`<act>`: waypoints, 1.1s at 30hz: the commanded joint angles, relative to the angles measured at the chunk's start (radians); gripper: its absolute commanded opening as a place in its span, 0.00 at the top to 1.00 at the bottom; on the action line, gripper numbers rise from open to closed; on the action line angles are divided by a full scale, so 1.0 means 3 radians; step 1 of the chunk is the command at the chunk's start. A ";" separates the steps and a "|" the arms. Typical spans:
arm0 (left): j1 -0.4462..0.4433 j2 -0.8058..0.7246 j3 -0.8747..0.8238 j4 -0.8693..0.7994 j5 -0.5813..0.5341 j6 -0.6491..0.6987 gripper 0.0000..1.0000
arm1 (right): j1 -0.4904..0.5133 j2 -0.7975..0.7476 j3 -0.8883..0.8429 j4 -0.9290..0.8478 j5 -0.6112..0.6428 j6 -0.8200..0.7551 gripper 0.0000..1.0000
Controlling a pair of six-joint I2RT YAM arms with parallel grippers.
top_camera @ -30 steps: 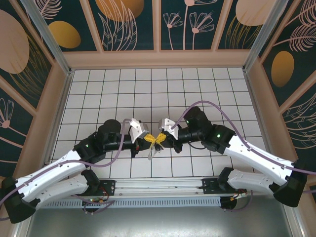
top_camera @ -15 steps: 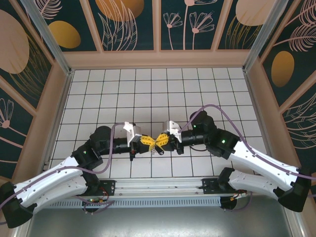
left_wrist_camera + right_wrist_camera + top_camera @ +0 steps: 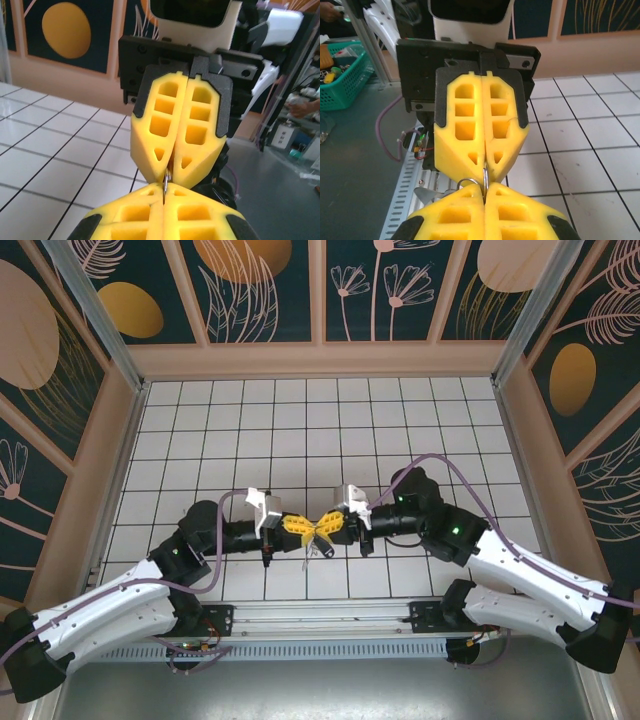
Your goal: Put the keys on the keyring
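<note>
Where both jaws meet, shut, they pinch a thin silvery keyring [image 3: 484, 177].

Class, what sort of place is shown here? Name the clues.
Probably a robotics lab test cell: two robot arms bolted at a tiled table, enclosed by patterned panels, a green basket nearby.

On my screens: a white tiled floor [image 3: 300, 420], boxed in by dark floral wall panels [image 3: 380, 300]; a green basket [image 3: 342, 75] sits outside.
</note>
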 commanded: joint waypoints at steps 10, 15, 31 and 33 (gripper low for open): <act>-0.0038 0.0379 0.0682 -0.1242 -0.0285 0.0590 0.91 | 0.0034 0.0541 0.0706 -0.0839 0.0231 -0.0447 1.00; -0.0034 0.0367 0.0639 -0.1129 -0.0205 0.0560 1.00 | 0.0038 0.0607 0.0749 -0.0911 0.0234 -0.0474 1.00; -0.0034 -0.0084 0.0102 0.0232 0.0228 -0.0023 1.00 | 0.0034 0.0164 0.0186 -0.0050 -0.0050 -0.0078 0.85; -0.0036 -0.0059 0.0066 0.0339 0.0253 -0.0061 1.00 | 0.0034 0.0166 0.0168 -0.0012 -0.0065 -0.0060 0.89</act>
